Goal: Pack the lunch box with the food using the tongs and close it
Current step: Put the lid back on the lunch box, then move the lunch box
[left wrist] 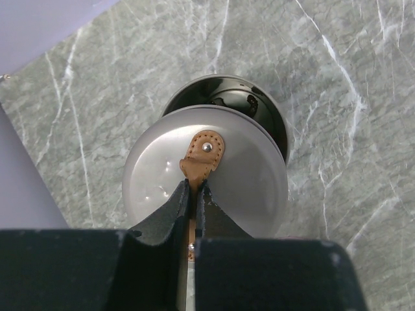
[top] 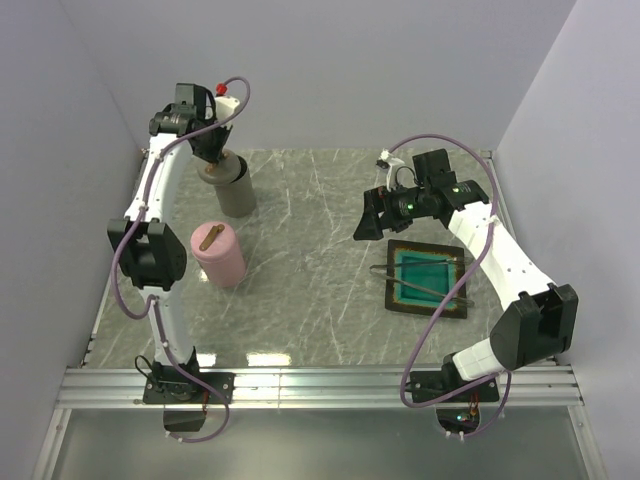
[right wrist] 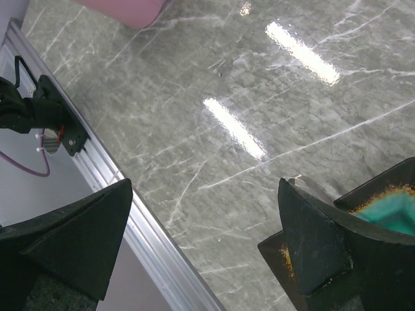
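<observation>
Two arms at work. The left gripper, arm stretched far with its wrist pointing down, pinches the tan leather tab of the round grey lid, which sits offset over the open grey cylindrical container. The lid should be moved over the opening and set down to close the container. The right gripper hovers spread near the slim dark metal tongs, which lie across the teal tray. No food is visible.

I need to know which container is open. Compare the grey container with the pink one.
The grey container has its lid held off-centre by the left claw, which is shut on the tan tab, so the dark inside shows. The pink container is lidded and untouched. The grey container stands farther back than the pink container. Both are upright cylinders with tan-tabbed lids.
</observation>
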`<state>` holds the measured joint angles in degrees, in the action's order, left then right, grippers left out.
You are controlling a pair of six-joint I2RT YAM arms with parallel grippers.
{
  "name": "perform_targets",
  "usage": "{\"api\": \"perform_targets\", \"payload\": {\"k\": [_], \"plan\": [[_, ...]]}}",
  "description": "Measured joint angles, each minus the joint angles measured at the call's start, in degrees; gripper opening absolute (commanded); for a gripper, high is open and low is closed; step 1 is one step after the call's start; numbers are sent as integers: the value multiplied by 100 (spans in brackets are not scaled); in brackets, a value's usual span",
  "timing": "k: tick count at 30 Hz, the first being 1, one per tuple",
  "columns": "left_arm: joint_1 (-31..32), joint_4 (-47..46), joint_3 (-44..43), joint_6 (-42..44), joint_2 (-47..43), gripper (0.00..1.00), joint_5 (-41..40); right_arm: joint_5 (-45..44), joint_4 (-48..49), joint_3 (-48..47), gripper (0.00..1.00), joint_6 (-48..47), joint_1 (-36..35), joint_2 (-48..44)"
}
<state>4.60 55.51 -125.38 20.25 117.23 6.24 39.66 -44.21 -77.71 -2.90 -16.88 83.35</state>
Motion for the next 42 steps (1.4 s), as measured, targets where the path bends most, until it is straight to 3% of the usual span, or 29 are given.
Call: {"api": "perform_targets", "payload": {"k": [26,42], "plan": [[149,-68,-507,15,719,0,181,42,-55,22,100,-68,-13,2],[107,-903,752,13,184,0,341,72,-92,22,100,-111,-13,4]]}}
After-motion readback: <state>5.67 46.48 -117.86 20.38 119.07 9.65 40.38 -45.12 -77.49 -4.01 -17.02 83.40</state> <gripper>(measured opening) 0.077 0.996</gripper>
